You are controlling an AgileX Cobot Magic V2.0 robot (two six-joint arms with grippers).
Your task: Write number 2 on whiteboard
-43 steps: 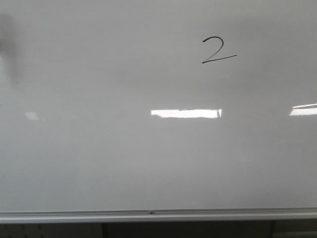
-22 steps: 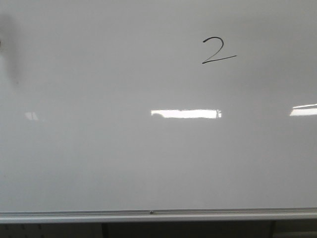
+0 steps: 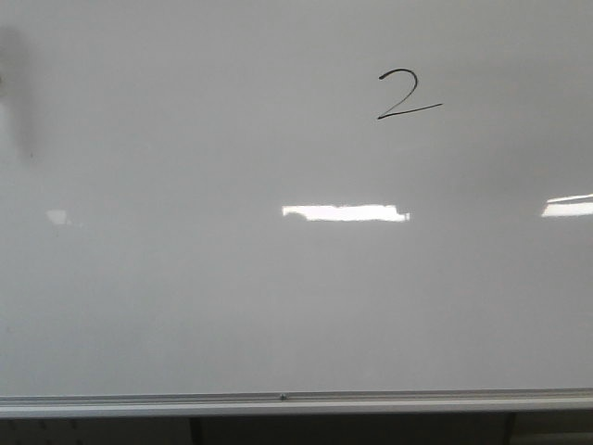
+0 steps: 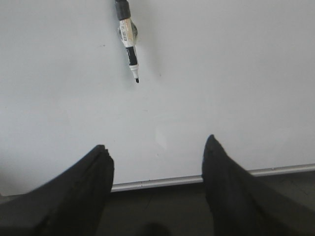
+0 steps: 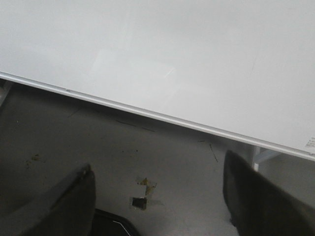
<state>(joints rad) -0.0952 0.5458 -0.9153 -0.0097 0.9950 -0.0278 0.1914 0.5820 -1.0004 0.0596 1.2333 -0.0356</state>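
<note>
The whiteboard (image 3: 185,306) fills the front view, its silver rail along the bottom. A thin black number 2 (image 3: 408,94) is drawn on it at the upper right. No gripper shows in the front view. In the left wrist view my left gripper (image 4: 157,150) is open and empty, before the board (image 4: 221,73) near its rail. A black-and-white marker (image 4: 129,40) lies against the board beyond the fingers, uncapped tip toward them, apart from the gripper. In the right wrist view my right gripper (image 5: 157,169) is open and empty, over the dark surface below the board's (image 5: 197,59) edge.
The board's aluminium rail (image 3: 278,400) runs along the bottom of the front view; bright light reflections (image 3: 345,212) lie on the board. A dark blurred smudge (image 3: 18,83) is at the far left. Tape scraps (image 5: 143,194) lie on the grey surface below the board.
</note>
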